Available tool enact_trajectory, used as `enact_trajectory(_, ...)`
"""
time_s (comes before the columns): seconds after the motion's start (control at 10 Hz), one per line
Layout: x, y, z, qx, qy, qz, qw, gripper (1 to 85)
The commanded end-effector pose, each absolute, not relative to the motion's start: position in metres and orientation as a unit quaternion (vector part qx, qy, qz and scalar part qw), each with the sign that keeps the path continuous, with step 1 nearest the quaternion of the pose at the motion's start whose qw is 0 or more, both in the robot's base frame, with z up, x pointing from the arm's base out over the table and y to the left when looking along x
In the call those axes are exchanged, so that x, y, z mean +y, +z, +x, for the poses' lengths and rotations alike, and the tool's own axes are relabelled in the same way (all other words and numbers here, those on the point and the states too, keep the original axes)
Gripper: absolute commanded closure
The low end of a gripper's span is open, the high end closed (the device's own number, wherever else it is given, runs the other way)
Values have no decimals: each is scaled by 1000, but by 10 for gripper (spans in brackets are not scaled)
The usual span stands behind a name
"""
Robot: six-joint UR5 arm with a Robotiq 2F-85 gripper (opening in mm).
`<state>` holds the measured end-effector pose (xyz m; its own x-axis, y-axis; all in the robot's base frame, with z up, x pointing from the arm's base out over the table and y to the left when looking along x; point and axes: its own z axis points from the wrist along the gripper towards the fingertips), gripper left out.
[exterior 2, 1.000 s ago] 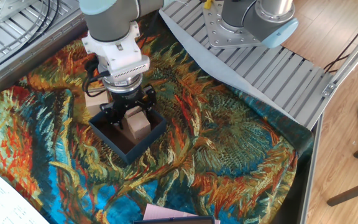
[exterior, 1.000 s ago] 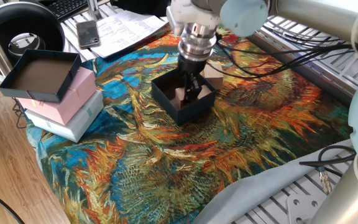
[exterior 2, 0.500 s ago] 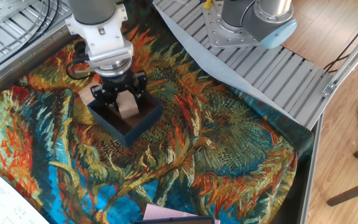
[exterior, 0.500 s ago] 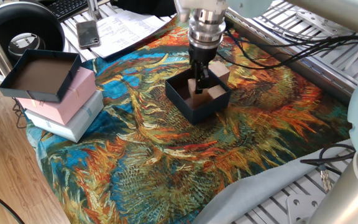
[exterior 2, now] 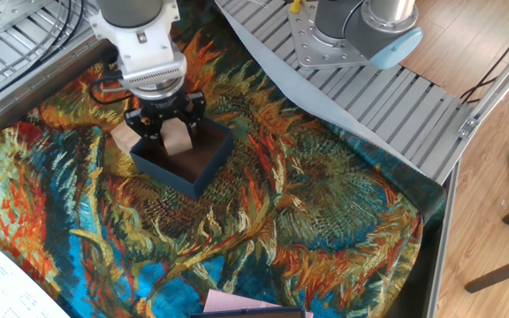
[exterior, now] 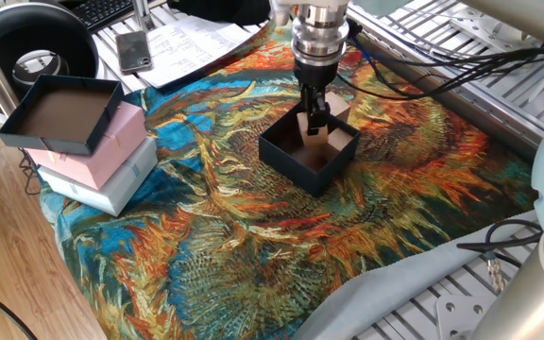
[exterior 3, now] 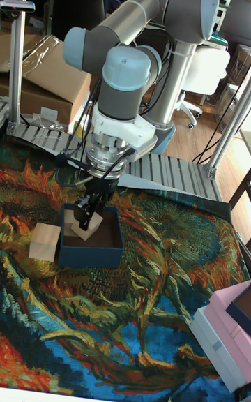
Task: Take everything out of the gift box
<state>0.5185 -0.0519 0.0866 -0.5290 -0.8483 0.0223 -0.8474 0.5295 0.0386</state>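
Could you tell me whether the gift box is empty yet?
Not empty. The gift box holds a cube between the gripper fingers; another cube sits outside.

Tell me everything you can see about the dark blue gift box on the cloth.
The gift box is a small square box, dark navy outside, brown inside, apparently cardboard. It sits upright and lidless on the sunflower-print cloth. The gripper reaches into it, closed on a tan cube. Another cube sits outside, against one wall.
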Motion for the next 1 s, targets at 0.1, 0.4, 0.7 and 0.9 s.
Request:
enact_trajectory(0.1,-65,95,510,-873,-7,487,33,480)
enact_trajectory(0.4,-69,90,505,-868,-19,495,29,483)
enact_trajectory(0.7,-72,89,501,-869,-24,494,27,483)
enact_trajectory(0.9,-81,95,494,-868,-11,495,35,483)
